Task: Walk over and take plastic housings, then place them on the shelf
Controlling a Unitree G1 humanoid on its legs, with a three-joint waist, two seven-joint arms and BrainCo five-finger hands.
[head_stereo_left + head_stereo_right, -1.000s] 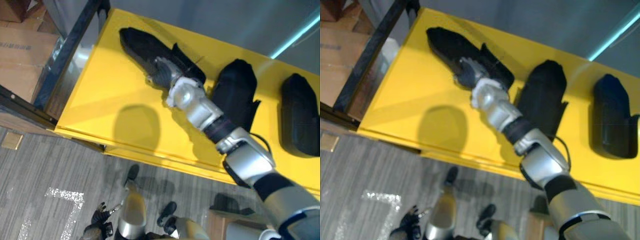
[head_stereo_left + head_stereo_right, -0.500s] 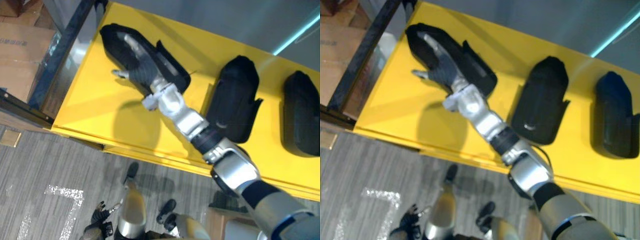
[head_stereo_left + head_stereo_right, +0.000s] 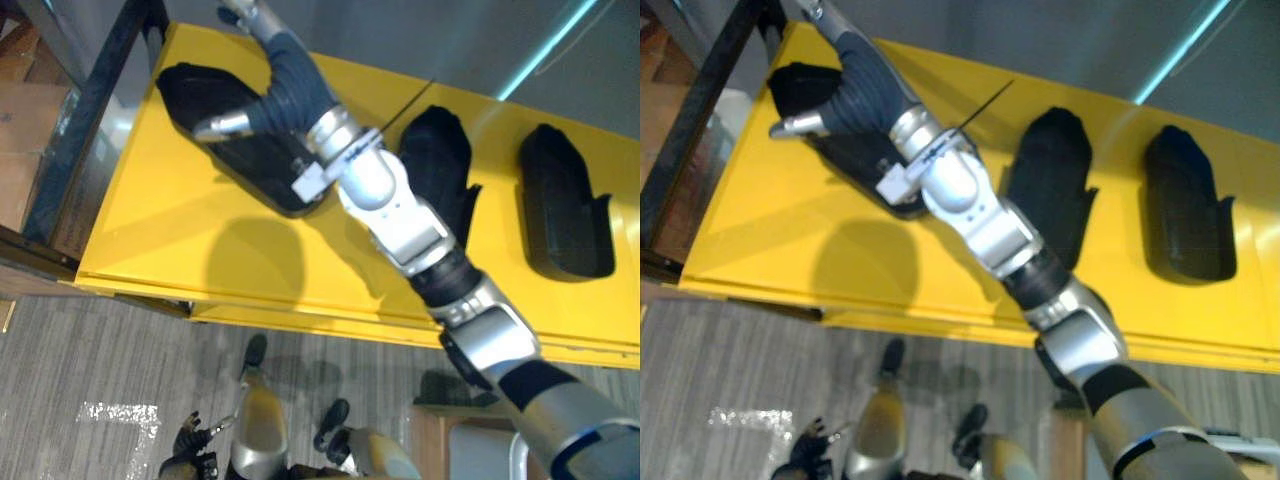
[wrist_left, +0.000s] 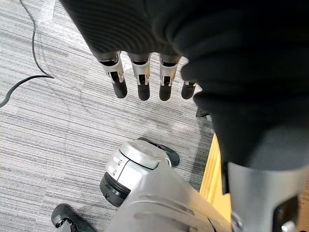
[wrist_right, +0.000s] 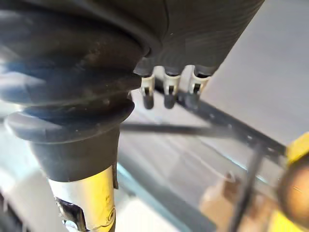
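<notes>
Three black plastic housings lie in a row on the yellow shelf: a left one, a middle one and a right one. My right hand hovers open above the left housing, fingers straight and reaching past the shelf's back edge, thumb stretched out over the housing. It holds nothing. My left hand hangs open by my side, straight fingers pointing at the floor, also seen low down.
A black frame post stands along the shelf's left end, with cardboard boxes beyond it. A grey wall rises behind the shelf. Grey plank floor lies in front of the shelf.
My right hand has uncurled from the left housing and risen above it toward the back of the shelf. The housing stays on the shelf. The camera has shifted.
</notes>
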